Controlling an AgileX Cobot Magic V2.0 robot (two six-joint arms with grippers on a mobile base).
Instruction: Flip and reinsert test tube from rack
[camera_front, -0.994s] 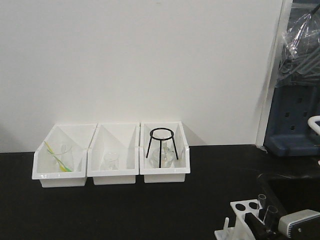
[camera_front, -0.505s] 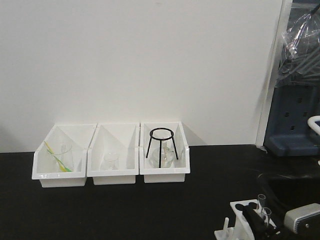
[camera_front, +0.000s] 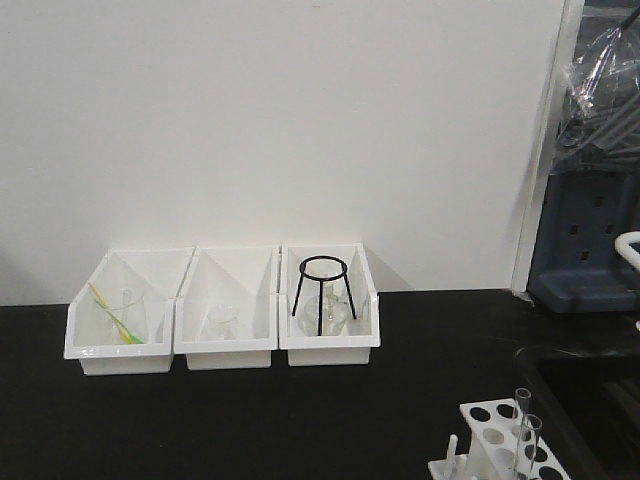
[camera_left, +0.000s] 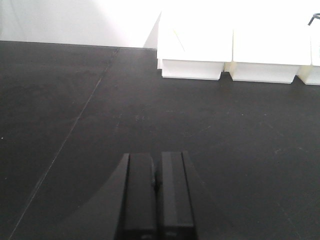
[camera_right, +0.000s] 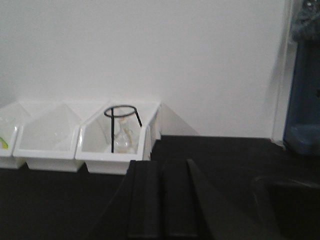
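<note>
Test tube (camera_front: 530, 443) upright in the rack (camera_front: 497, 440), my right claw (camera_right: 161, 192) now withdrawn from it.
Long axis vertical; both claws pressed together, left claw (camera_left: 156, 185) over bare bench (camera_left: 75, 100).

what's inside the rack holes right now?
Two clear test tubes stand upright in the rack near its right side; the other visible holes look empty. Its lower part is cut off.

bare black table (camera_front: 250, 420), bins (camera_front: 225, 310) at wall
</note>
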